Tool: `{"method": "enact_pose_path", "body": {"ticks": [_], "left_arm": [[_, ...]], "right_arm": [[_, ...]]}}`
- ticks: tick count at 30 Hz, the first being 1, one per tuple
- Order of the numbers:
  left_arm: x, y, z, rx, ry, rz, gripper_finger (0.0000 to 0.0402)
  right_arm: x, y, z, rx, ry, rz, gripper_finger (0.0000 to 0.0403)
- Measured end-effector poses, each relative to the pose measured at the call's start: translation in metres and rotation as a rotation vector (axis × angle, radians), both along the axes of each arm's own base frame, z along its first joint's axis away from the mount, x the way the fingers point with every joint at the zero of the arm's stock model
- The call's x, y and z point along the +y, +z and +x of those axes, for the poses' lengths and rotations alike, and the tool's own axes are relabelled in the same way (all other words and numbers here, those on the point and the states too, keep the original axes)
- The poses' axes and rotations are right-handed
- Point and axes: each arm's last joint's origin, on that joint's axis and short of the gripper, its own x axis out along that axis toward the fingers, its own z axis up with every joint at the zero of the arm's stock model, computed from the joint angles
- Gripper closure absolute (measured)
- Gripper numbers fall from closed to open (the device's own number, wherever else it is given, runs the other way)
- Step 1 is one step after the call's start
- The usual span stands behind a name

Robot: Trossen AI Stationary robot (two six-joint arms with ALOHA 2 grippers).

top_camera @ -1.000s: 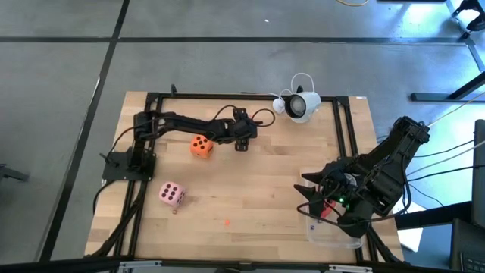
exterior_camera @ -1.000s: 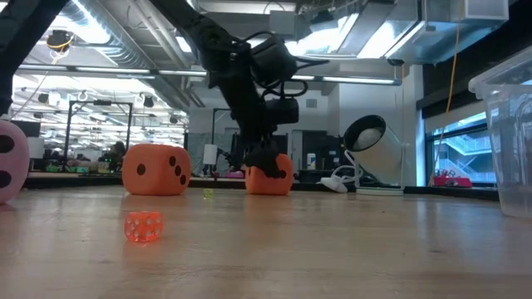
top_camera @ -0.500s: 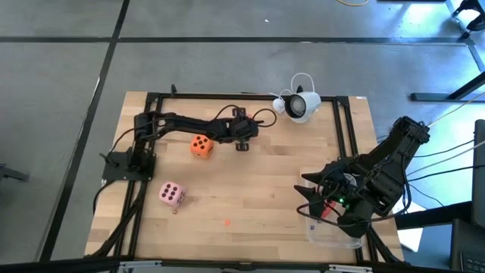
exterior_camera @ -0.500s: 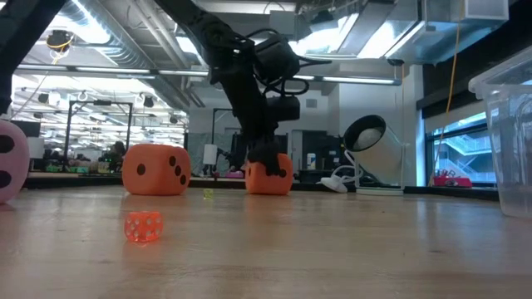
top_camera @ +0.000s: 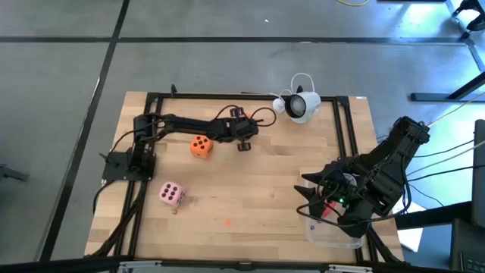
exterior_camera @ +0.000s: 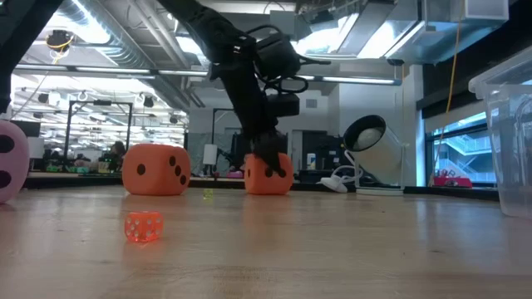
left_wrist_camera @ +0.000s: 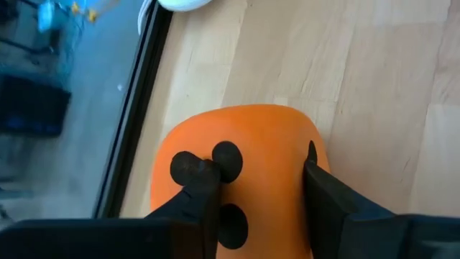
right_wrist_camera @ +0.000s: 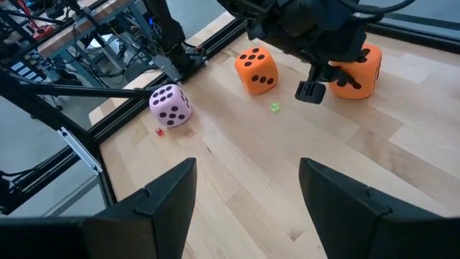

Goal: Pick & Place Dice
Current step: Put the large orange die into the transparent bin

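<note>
A pale wooden surface [top_camera: 258, 189] carries the scene. The left arm reaches across its far side, and the left gripper [left_wrist_camera: 255, 187] is lowered over an orange die [left_wrist_camera: 241, 165] with its fingers partly closed; it has not lifted off the wood. A second orange die [top_camera: 201, 146] sits just beside that arm, and a pale pink die [top_camera: 171, 194] lies nearer the front-left edge. A tiny red die [exterior_camera: 143, 226] rests well apart at the front. The right gripper [right_wrist_camera: 248, 198] waits with its fingers spread and empty, by a clear plastic bin [exterior_camera: 507, 141] at the right.
</note>
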Motion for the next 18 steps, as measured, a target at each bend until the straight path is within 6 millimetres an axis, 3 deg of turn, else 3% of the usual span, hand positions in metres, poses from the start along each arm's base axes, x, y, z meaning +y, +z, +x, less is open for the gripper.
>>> {"method": "enact_pose_path", "body": {"ticks": [8,18], "left_arm": [[-0.006,0.052,-0.006,-0.102,0.040,-0.116,0.0315],[-0.019,0.088,-0.016,-0.298,0.024,-0.511,0.0350]], "right_arm": [[0.000,0.000,0.000,0.013,0.013,-0.027,0.0158],[-0.003,-0.004,-0.001,0.098,0.039,-0.015,0.0158]]}}
